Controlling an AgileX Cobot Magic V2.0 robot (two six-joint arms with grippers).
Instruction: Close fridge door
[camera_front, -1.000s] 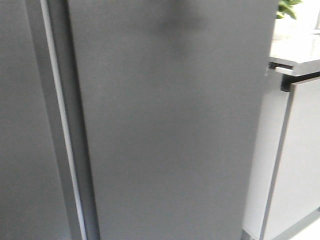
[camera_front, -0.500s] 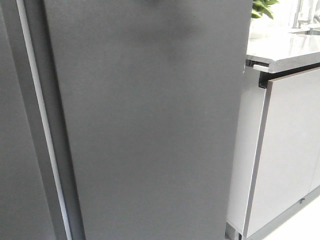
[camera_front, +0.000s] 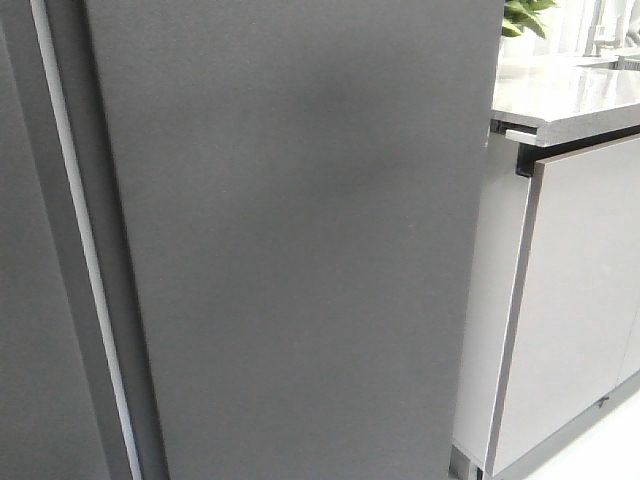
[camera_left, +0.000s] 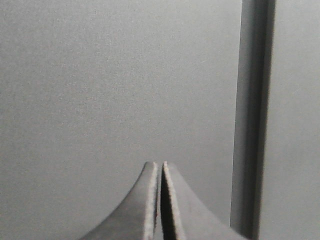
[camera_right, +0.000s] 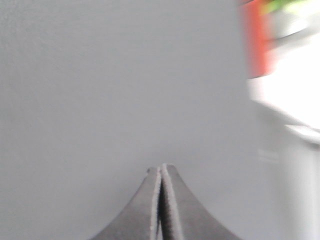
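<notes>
The fridge door (camera_front: 300, 250) is a matte dark grey panel that fills most of the front view. Along its left edge run a dark gap and a thin pale strip (camera_front: 78, 250). The second dark grey door (camera_front: 25, 300) lies left of that. Neither gripper shows in the front view. My left gripper (camera_left: 161, 164) is shut and empty, its tips close to a grey panel (camera_left: 110, 90) beside a dark vertical seam (camera_left: 252, 115); I cannot tell which door it is. My right gripper (camera_right: 161, 167) is shut and empty, close to the fridge door's face (camera_right: 115, 90).
A pale grey cabinet door (camera_front: 580, 300) stands right of the fridge under a grey counter (camera_front: 560, 95). A green plant (camera_front: 525, 15) sits at the back. In the right wrist view a blurred red thing (camera_right: 257, 37) and a bright area lie past the door's edge.
Over the first half second the front view shifted, so the door slid left in frame and more cabinet showed. Since then it holds still; the dark shadow near the door's top has faded.
</notes>
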